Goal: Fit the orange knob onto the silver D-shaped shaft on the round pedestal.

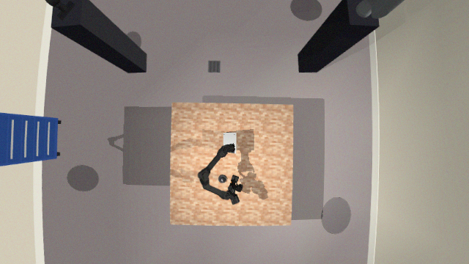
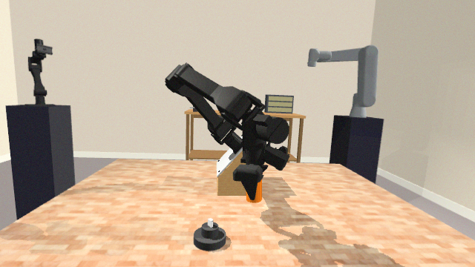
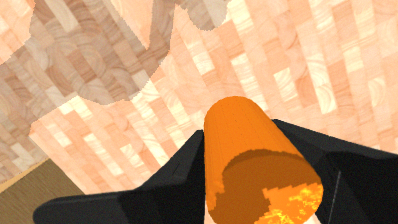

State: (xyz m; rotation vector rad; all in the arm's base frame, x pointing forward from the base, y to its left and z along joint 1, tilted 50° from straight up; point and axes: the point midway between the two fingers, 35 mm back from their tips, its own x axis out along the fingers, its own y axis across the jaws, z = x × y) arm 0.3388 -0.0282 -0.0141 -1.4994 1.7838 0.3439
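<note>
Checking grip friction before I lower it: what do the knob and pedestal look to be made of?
Knob: probably smooth plastic, from its even orange colour. Pedestal: matte dark plastic or painted metal; its plain grey surface leaves that open.

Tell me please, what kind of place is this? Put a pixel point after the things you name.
Probably a robotics lab or workshop: a black jointed arm (image 1: 204, 177) (image 2: 226, 98) on a wood-patterned table (image 1: 190, 209) (image 2: 130, 222), and a grey jointed arm (image 2: 367, 76) on a dark pedestal (image 2: 358, 148).

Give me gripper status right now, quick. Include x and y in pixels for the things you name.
Gripper (image 2: 254, 193) (image 3: 236, 131): closed on the orange knob (image 2: 259, 194) (image 3: 235, 122), a finger on either side of it.
</note>
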